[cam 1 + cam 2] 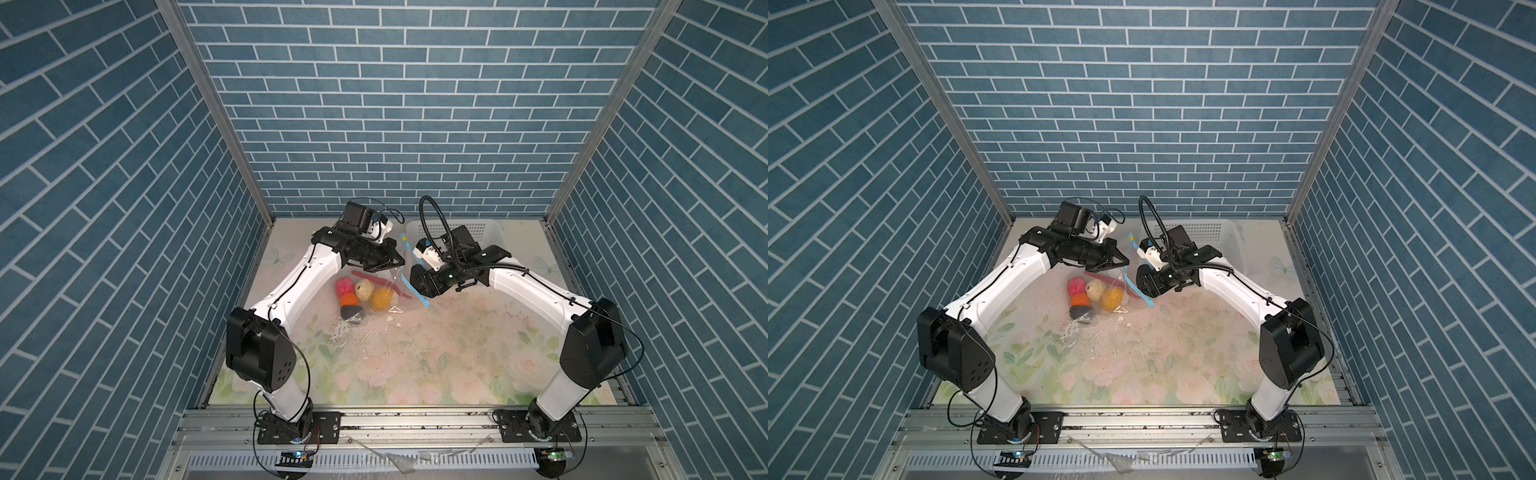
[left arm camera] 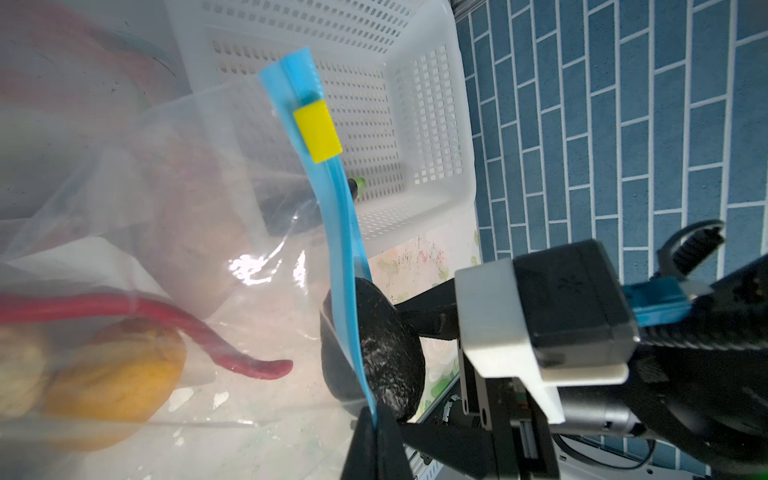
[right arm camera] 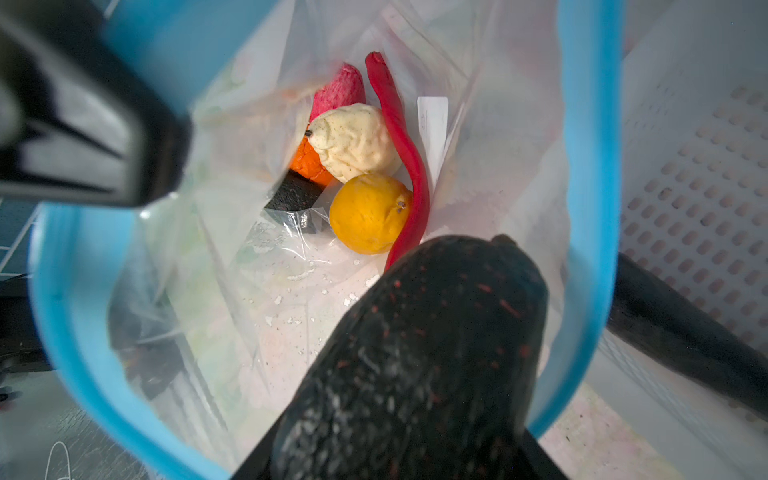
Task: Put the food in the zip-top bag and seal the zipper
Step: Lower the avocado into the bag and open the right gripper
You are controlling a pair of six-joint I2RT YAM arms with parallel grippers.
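The zip-top bag (image 1: pixel 388 293) lies on the mat with its mouth lifted. My left gripper (image 2: pixel 377 424) is shut on the light blue zipper (image 2: pixel 340 216), below its yellow tab (image 2: pixel 317 134). Seen from the right wrist, the zipper (image 3: pixel 590 166) rings an open mouth. My right gripper (image 3: pixel 399 457) is shut on a black lump (image 3: pixel 424 353) that sits in that mouth. Deeper in the bag lie a pink ball (image 1: pixel 344 286), a cream lump (image 3: pixel 353 141), an orange ball (image 1: pixel 348 300), a yellow-orange fruit (image 3: pixel 368 212), a red chilli (image 3: pixel 405 158) and another black lump (image 1: pixel 352 312).
A white perforated basket (image 1: pixel 494 237) stands at the back right, close behind my right gripper (image 1: pixel 415 284). A dark aubergine (image 3: pixel 673 328) lies in it. White flecks and plastic scraps (image 1: pixel 374 332) litter the flowered mat in front of the bag.
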